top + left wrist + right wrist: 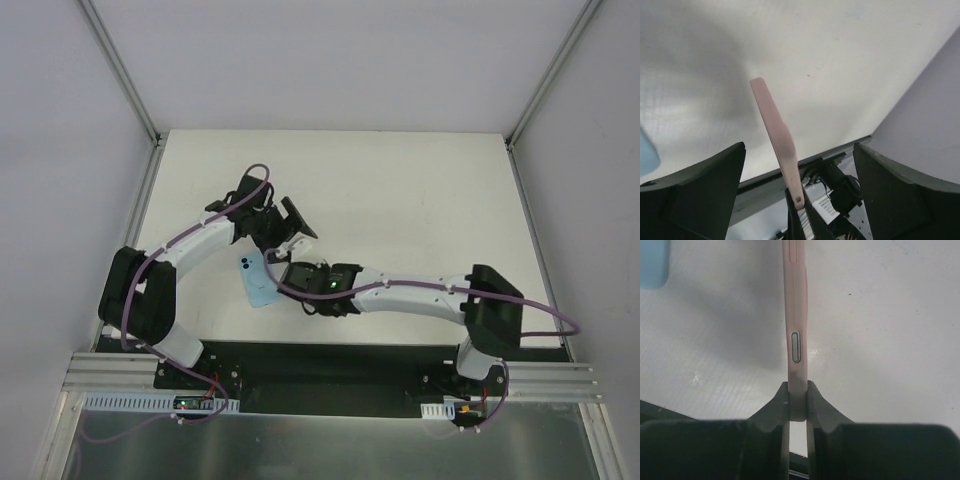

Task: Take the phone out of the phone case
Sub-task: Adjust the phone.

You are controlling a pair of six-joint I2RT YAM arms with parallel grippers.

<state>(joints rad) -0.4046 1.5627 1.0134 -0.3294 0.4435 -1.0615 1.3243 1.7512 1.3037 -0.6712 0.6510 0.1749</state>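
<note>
A pink phone [796, 315], bare and seen edge-on with its side button showing, stands held by its end in my right gripper [798, 385], which is shut on it. In the left wrist view the same phone [775, 125] rises between the wide-open fingers of my left gripper [799, 147] without touching them, with the right gripper's fingers [805, 220] clamped on its lower end. The light blue case [258, 282] lies flat on the table beside both grippers, and shows in the right wrist view [652, 262] and the left wrist view [646, 155]. From the top, my left gripper [280, 240] and right gripper [290, 270] meet left of centre.
The white table [420, 200] is walled by grey panels at the back and sides. A black base plate [320, 365] and aluminium rail run along the near edge. Purple cables loop along both arms.
</note>
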